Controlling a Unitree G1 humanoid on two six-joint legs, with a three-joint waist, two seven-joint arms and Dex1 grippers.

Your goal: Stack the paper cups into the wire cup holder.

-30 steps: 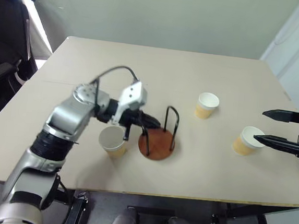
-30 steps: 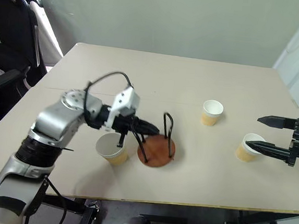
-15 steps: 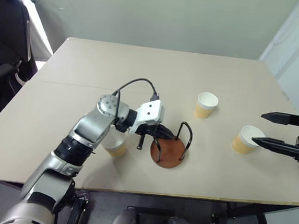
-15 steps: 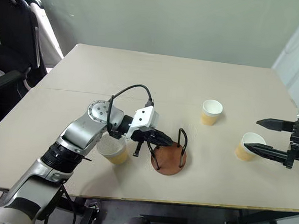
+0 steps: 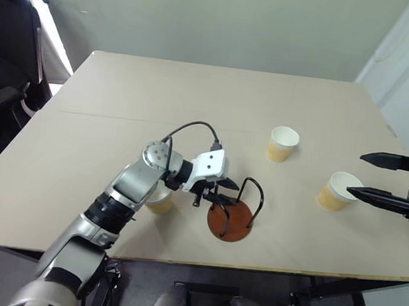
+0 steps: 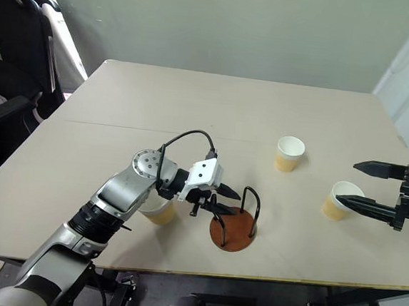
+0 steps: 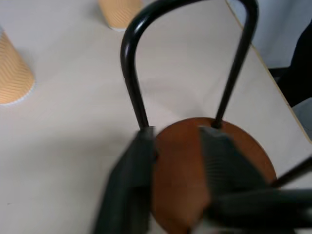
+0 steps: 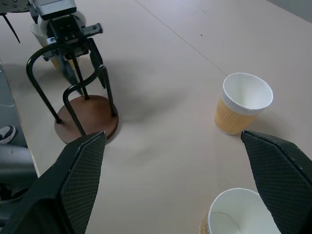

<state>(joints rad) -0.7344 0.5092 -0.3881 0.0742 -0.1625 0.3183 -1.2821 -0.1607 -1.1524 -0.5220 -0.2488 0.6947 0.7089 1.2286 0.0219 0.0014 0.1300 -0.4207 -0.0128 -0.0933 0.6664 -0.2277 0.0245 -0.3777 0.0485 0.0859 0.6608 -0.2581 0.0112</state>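
Left arm: I reach it low across the table toward my right, forearm angled down, wrist white block just short of the wire cup holder [image 5: 232, 211].
Left gripper [image 6: 222, 200]: my two black fingers are parted and hold nothing. They straddle the wire loop nearest me; whether either one touches it I cannot tell. In the left wrist view one finger [image 7: 127, 183] sits beside the foot of a wire loop and the other lies over the reddish-brown disc.
Right arm: I hold it out at the right side of the table, raised off the surface, gripper pointing in toward the middle.
Right gripper [image 5: 374, 177]: fingers spread wide and empty, one above the other in the head views, tips just beside the nearest paper cup [image 5: 334, 191].
Wire cup holder: it stands upright near the front edge of the table [image 5: 195, 95], in the middle, with no cup in it.
Cup by my left arm [image 6: 157, 207]: upright, partly hidden under my left forearm, just beside the holder on its left.
Far cup [image 5: 283, 143]: upright, behind and to the right of the holder, well apart from both grippers.
Cup on the right: upright, near the right edge, apart from the holder.
Around: a black chair [image 5: 10, 43] stands off the table's left side; a black cable [image 6: 188, 139] loops over my left wrist.
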